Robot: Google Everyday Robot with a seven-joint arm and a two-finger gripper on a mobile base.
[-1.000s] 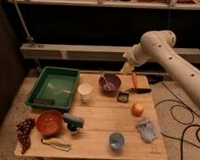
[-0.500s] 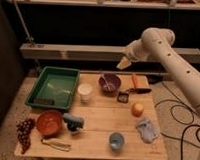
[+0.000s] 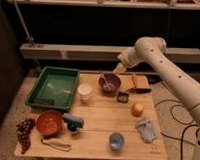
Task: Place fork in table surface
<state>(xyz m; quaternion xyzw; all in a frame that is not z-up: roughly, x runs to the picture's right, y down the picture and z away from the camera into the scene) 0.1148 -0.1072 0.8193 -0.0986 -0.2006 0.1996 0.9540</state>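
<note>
fork [image 3: 107, 83]: lies in purple bowl [image 3: 114, 89], long axis slanting far-left to near-right. gripper [image 3: 119, 70]: high above bowl; grip state cannot be told. white cup [image 3: 85, 92] left, orange-handled tool [image 3: 134, 81] right, on table surface [image 3: 99, 122].

Pale wooden planks for the table surface [image 3: 99, 117]; green tray [image 3: 43, 90]; purple bowl [image 3: 113, 88] around a silvery fork [image 3: 107, 82]; white cup [image 3: 84, 92]; orange-red bowl [image 3: 49, 122]; dark purple grapes [image 3: 25, 131]; pale blue cloth [image 3: 147, 130]. Cream arm [image 3: 164, 67] (tan gripper [image 3: 119, 69] high above the purple bowl).
</note>
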